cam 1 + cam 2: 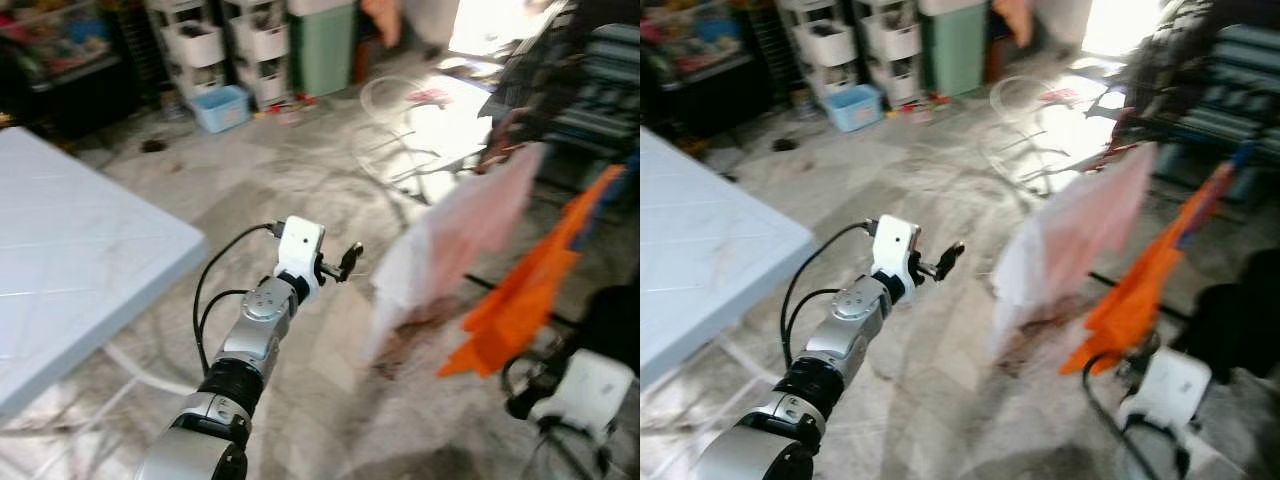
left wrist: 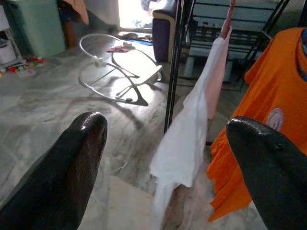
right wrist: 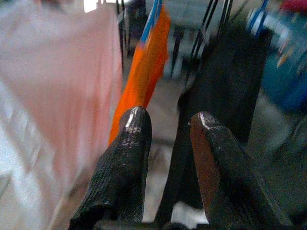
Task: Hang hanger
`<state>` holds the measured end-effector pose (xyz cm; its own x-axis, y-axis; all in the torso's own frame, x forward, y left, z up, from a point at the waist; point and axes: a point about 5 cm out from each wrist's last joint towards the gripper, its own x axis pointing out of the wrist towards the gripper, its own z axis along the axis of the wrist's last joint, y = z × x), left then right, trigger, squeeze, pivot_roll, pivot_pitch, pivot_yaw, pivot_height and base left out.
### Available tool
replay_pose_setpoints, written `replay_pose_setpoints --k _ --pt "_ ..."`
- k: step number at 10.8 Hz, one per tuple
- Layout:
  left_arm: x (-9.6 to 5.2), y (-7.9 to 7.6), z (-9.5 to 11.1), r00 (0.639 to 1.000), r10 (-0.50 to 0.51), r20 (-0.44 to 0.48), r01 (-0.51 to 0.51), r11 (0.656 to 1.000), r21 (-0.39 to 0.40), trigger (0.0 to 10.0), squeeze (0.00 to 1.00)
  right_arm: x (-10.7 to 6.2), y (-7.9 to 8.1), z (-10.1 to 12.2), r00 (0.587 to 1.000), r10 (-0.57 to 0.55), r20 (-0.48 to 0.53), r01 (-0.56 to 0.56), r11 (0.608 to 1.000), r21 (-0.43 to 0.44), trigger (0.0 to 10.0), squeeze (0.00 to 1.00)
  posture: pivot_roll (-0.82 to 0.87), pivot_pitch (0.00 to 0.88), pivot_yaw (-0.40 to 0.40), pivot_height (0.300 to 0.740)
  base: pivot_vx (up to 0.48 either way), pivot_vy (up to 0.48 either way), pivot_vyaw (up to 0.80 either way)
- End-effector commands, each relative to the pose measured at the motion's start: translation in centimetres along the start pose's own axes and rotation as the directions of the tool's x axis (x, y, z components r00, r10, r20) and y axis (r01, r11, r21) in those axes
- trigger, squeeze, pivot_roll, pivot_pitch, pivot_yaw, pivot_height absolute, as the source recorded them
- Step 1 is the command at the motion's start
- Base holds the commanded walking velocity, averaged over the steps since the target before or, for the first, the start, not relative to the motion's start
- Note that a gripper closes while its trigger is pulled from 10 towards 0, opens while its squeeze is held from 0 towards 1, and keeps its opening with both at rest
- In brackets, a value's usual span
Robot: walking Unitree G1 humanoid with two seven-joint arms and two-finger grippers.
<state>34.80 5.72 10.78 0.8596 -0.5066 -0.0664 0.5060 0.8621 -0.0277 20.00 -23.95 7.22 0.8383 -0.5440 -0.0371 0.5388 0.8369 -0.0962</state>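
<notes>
Between the right claw's (image 3: 165, 143) narrowly parted fingers I could see a black garment hanging beyond; they held nothing. Beside it hung an orange shirt (image 1: 520, 290) and pale pink garment (image 1: 455, 235). Wide open, the left claw (image 2: 172, 158) held nothing. Blurred motion risked snagging those clothes.

Grey marble floor (image 1: 300, 170); white table (image 1: 70, 250); sunlit doorway (image 1: 490, 25).
</notes>
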Motion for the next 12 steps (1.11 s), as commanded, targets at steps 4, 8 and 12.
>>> replay_pose_setpoints --k 4,8,12 --pt "-0.3 2.1 -0.1 0.996 0.085 0.020 -0.086 0.996 0.029 10.0 0.00 -0.9 0.0 0.6 1.000 -0.003 0.011 0.004 1.000 -0.028 10.0 0.00 -0.01 0.000 0.017 0.740 0.000 0.000 0.00" --pt "-2.7 5.6 -1.3 0.961 0.276 0.008 -0.276 0.960 0.044 10.0 0.00 0.4 2.2 2.3 0.975 0.214 0.063 -0.207 0.973 -0.102 10.0 0.00 0.06 0.000 -0.077 0.740 0.000 0.000 0.00" --pt "-6.2 5.8 -3.9 0.982 0.183 -0.038 -0.180 0.982 0.064 10.0 0.00 1.5 3.8 2.9 0.947 0.314 0.063 -0.307 0.946 -0.107 10.0 0.00 0.17 0.000 -0.156 0.740 0.000 0.000 0.00"
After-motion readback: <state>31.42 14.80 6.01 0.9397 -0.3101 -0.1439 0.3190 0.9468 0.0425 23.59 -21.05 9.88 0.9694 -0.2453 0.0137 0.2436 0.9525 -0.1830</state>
